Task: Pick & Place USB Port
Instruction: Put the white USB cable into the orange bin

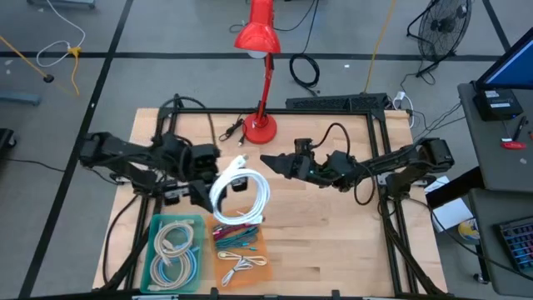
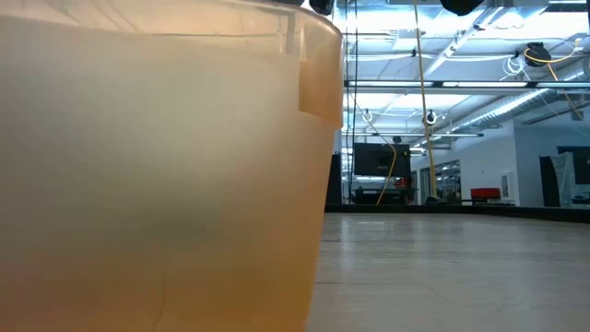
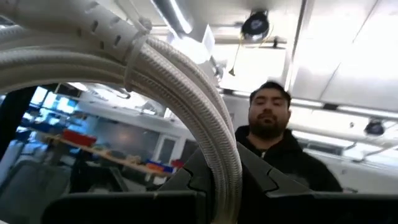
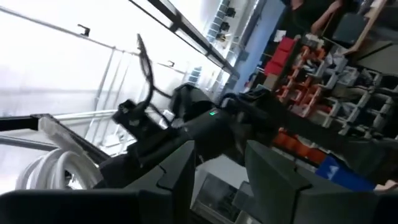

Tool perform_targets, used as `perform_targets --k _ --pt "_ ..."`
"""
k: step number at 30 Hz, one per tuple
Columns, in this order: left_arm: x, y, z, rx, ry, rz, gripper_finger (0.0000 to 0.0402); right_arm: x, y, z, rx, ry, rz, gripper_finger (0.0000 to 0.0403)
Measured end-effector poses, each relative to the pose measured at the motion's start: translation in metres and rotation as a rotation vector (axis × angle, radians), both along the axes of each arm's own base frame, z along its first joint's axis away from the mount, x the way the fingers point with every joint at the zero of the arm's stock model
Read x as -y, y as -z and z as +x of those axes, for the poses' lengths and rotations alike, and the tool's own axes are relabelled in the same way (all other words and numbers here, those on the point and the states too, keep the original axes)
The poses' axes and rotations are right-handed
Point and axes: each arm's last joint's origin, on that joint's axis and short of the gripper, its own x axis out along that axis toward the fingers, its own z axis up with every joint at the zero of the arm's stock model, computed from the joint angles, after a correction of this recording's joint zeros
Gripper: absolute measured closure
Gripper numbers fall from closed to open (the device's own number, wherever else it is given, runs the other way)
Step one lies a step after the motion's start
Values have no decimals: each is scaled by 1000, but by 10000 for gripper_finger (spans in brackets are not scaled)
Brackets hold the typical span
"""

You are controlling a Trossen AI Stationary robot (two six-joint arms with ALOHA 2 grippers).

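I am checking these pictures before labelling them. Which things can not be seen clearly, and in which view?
- Low view: the orange bin fills the left side and hides the cables and both arms.
- Left wrist view: the white braided cable held in the left gripper covers part of the view; its plug ends are out of frame.
- High view: the small cables in the orange bin and teal bin are too small to tell their connectors.
- Right wrist view: the right gripper is open; the table is not shown.

Translucent orange plastic bin (image 2: 157,175): fills the low view's left, hiding the table's left; its own sides cut off. Coiled white braided cable (image 3: 186,118): ends unseen, connector type indiscernible. Green and red items (image 1: 236,236): too small to identify.
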Motion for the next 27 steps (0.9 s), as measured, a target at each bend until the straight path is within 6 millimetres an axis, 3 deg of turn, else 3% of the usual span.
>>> perform_targets --k 10,19,23,27 --pt "-31 26 32 -120 8 -53 367 -17 -24 0 62 -38 -44 272" --pt "-56 24 31 -185 27 -105 356 -25 -29 1 42 -43 -76 272" --pt "-58 24 31 -244 71 -109 327 -28 -27 2 25 -58 -83 273" --pt "-58 25 31 -267 90 -108 341 -29 -27 2 23 -63 -84 273"
